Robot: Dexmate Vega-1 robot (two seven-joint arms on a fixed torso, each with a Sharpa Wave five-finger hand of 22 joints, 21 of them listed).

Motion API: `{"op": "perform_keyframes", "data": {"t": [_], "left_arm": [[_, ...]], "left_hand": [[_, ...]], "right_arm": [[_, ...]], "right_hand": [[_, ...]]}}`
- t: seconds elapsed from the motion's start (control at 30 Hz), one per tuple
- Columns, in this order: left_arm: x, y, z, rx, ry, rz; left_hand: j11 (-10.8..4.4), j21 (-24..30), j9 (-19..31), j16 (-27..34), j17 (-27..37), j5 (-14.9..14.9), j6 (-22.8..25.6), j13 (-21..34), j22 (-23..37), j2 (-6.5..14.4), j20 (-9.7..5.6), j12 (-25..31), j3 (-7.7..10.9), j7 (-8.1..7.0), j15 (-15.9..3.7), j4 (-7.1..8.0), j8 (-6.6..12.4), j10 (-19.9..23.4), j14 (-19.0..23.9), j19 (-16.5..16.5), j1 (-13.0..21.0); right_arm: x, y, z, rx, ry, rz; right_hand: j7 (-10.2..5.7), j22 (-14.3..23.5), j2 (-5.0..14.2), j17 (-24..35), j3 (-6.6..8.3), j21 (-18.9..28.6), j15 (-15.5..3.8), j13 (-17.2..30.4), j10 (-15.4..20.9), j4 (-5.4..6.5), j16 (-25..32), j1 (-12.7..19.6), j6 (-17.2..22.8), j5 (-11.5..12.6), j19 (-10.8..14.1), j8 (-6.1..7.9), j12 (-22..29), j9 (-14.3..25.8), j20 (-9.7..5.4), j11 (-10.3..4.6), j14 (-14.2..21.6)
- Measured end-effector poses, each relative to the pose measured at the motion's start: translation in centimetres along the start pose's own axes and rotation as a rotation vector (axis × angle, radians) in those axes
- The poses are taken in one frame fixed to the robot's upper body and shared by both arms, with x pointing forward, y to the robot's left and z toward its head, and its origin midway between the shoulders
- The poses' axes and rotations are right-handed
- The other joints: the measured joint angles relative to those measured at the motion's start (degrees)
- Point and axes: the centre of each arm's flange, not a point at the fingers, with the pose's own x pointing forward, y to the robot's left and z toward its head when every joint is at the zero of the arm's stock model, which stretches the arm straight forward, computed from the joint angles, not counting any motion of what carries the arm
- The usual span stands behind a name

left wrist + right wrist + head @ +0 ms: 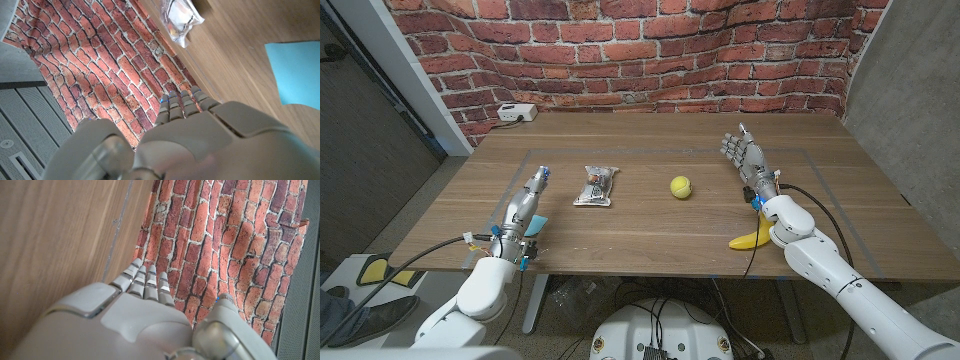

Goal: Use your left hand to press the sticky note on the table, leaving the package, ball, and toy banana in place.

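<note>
While the left robot hand hangs over the near-left part of the tabletop with its fingers stretched out side by side and holding nothing, the sticky note lies just beside it, toward five o'clock from the fingertips and close to the wrist. In the left wrist view the note is a pale blue square lying flat on the wood next to the hand's back. I judge it to be thin, light paper, limp and easy to slide or crease, so it wants no grasp at all: a flat, gentle push straight down on its middle should do, without dragging sideways. At two o'clock from the left robot hand rests the package, a crinkly clear wrapper; farther along at three o'clock sits the yellow ball. Both stand well apart from the note. The toy banana lies near the front edge at four o'clock from the ball, partly hidden under the right forearm. The right robot hand is raised above the wood, fingers spread and empty, palm roughly upright, pointing toward twelve o'clock.
</note>
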Motion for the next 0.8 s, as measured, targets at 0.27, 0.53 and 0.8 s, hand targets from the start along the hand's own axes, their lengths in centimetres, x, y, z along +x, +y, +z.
{"op": "perform_keyframes", "data": {"t": [0.27, 0.53, 0.8], "left_arm": [[-1.9, 0.3, 0.2, 0.084, 0.020, 0.062], [-3.3, 0.6, 0.4, 0.176, 0.038, 0.141], [-4.6, 1.0, 0.4, 0.281, 0.078, 0.224]], "left_hand": [[0.22, 0.4, 0.0, 0.0, 0.0, 0.0, 0.3, 0.0, 0.0, -0.6, 0.11, 0.0, -0.16, 0.27, 0.43, 0.16, 0.00, 0.8, 0.4, 0.3, 0.6], [0.72, 0.4, 0.0, 0.0, 0.0, 0.0, 1.2, 0.0, 0.0, -0.6, 0.14, 0.0, -0.40, 0.27, 0.50, -0.08, 0.00, 1.3, 1.1, 0.9, 0.6], [1.54, 0.4, 0.0, 0.0, 0.0, 0.3, 2.1, 0.0, 0.0, -0.6, 0.87, 0.0, -0.64, 0.58, 0.93, -0.32, 0.00, 2.2, 1.5, 1.2, 0.6]], "right_arm": [[0.2, 0.2, -0.1, -0.004, 0.007, -0.002], [0.3, 0.3, -0.3, -0.013, 0.015, -0.005], [0.3, 0.4, -0.1, -0.016, 0.014, -0.008]], "right_hand": [[0.00, 0.0, 0.00, 0.0, 0.00, 0.0, -0.05, 0.0, 0.0, 0.00, 0.0, 0.0, 0.0, 0.0, 0.0, 0.00, -0.4, 0.0, 0.00, 0.00, -0.1], [0.00, 0.0, 0.00, 0.0, 0.00, 0.0, -0.06, 0.0, 0.0, 0.00, 0.0, 0.0, 0.0, 0.2, 0.0, 0.00, -0.4, 0.0, 0.00, 0.00, -0.1], [0.00, 0.0, 0.00, 0.0, 0.00, 0.0, -0.06, 0.0, 0.0, 0.00, 0.0, 0.0, 0.0, 0.2, 0.0, 0.00, -0.4, 0.0, 0.00, 0.00, -0.1]]}}
